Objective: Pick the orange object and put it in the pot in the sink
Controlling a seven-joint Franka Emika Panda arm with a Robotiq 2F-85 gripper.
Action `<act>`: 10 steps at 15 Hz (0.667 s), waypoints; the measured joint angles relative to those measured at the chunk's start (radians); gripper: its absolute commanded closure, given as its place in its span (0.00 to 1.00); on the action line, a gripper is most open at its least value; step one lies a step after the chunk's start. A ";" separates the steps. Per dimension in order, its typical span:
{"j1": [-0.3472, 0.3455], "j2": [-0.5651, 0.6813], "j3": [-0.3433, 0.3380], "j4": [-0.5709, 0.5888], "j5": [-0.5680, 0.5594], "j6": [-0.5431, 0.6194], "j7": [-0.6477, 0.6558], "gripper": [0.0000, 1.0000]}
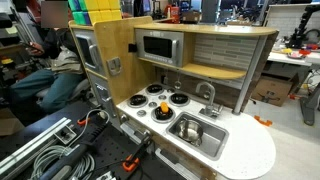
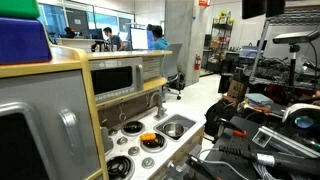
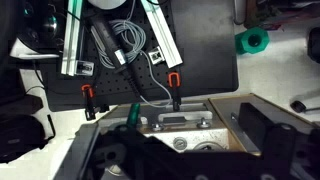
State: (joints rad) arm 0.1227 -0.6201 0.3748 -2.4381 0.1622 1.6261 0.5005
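Observation:
The orange object (image 2: 148, 138) lies on a front burner of the toy stove (image 1: 141, 110); it also shows as a small orange spot in an exterior view. The steel sink (image 1: 212, 143) with its curved tap (image 1: 208, 95) sits beside the stove, and it shows in both exterior views (image 2: 184, 121). A round shiny pot (image 1: 189, 128) stands in the basin and is hard to tell from the steel. My gripper (image 3: 185, 160) shows only in the wrist view, as dark fingers spread apart and empty, far from the stove. The orange object, pot and sink are out of the wrist view.
The wrist view shows a black board (image 3: 200, 60) with orange clamps (image 3: 174, 82), grey cables (image 3: 120, 40) and a metal bracket (image 3: 180, 122). A toy microwave (image 1: 160, 47) and a shelf hang over the stove. The black board lies by the worktop's front.

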 measured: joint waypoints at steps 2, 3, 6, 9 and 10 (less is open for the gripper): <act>0.000 0.000 0.000 0.000 0.000 0.001 0.000 0.00; -0.002 0.001 -0.001 -0.004 -0.004 0.010 0.001 0.00; -0.036 0.023 -0.016 -0.045 -0.034 0.113 0.009 0.00; -0.098 0.092 -0.055 -0.093 -0.067 0.246 0.020 0.00; -0.117 0.124 -0.070 -0.098 -0.078 0.288 0.027 0.00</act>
State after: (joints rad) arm 0.0056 -0.4962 0.3053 -2.5366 0.0842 1.9140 0.5272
